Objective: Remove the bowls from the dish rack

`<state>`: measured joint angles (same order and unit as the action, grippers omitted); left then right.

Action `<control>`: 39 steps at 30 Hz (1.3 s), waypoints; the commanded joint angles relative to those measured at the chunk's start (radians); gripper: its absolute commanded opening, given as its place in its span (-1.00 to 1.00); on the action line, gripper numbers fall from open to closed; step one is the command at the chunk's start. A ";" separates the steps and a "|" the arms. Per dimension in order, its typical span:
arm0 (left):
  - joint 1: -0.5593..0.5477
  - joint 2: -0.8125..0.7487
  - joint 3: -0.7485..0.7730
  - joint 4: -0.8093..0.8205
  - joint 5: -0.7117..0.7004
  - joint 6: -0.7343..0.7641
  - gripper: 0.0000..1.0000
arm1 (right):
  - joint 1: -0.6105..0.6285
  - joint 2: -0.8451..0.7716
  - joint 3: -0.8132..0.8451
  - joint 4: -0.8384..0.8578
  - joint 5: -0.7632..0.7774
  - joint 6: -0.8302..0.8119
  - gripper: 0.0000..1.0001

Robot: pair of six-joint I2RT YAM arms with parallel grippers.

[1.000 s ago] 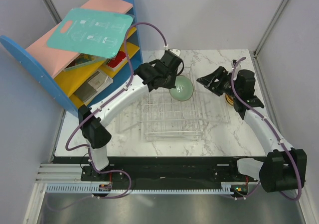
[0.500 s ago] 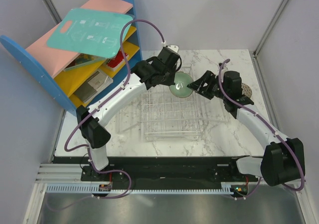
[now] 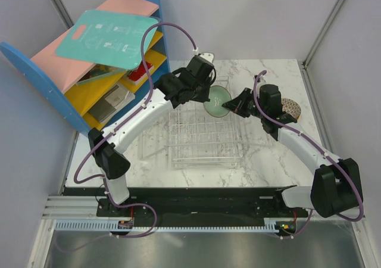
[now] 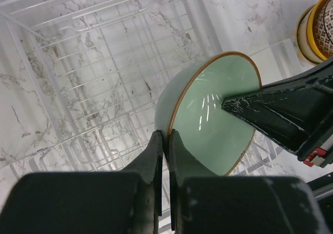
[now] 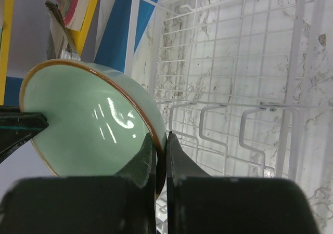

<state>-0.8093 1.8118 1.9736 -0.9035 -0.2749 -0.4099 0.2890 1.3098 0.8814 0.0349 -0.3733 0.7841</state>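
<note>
Your table [image 3: 268, 155] carries the dish rack [image 3: 202, 140], and over its far right part the mint bowl [image 3: 217, 101] hangs tilted. The top view hides the grips. The 2 wrist views show your left hand [image 4: 166, 136] and right hand [image 5: 158, 140] each pinched onto its rim.

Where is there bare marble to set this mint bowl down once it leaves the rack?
Bare marble lies between the dish rack and the right arm, nearer you than the stacked bowls, and along the far edge behind the rack. Crowded: the rack's far right corner, where the left pincer and right pincer both pinch the mint bowl.
</note>
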 commanded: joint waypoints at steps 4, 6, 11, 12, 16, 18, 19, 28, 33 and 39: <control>0.005 -0.085 -0.018 0.064 0.000 0.026 -0.69 | -0.004 -0.029 0.041 -0.007 0.077 -0.019 -1.00; 0.005 -0.097 -0.025 0.063 -0.024 0.019 -0.15 | -0.004 -0.053 0.048 -0.027 0.135 -0.026 -1.00; 0.007 -0.135 -0.070 0.063 -0.154 0.010 0.12 | -0.013 -0.119 0.102 -0.176 0.281 -0.074 -1.00; 0.006 -0.144 -0.085 0.064 -0.177 0.005 0.12 | -0.019 -0.133 0.129 -0.203 0.345 -0.109 -1.00; 0.016 -0.198 -0.186 0.071 -0.237 -0.003 0.12 | -0.094 -0.196 0.180 -0.332 0.497 -0.158 -1.00; 0.019 -0.216 -0.226 0.077 -0.231 -0.009 0.12 | -0.180 -0.211 0.189 -0.358 0.507 -0.166 -1.00; 0.019 -0.221 -0.235 0.080 -0.228 -0.010 0.11 | -0.209 -0.201 0.192 -0.374 0.508 -0.166 -1.00; 0.021 -0.246 -0.301 0.080 -0.219 -0.017 0.10 | -0.430 -0.138 0.200 -0.428 0.551 -0.184 -1.00; 0.021 -0.259 -0.326 0.078 -0.211 -0.029 0.09 | -0.502 -0.090 0.194 -0.454 0.550 -0.180 -1.00; 0.021 -0.262 -0.340 0.078 -0.208 -0.038 0.08 | -0.548 -0.037 0.172 -0.461 0.534 -0.180 -0.98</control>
<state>-0.7914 1.5890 1.6402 -0.8574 -0.4694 -0.4122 -0.2470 1.2663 1.0401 -0.4808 0.1612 0.5972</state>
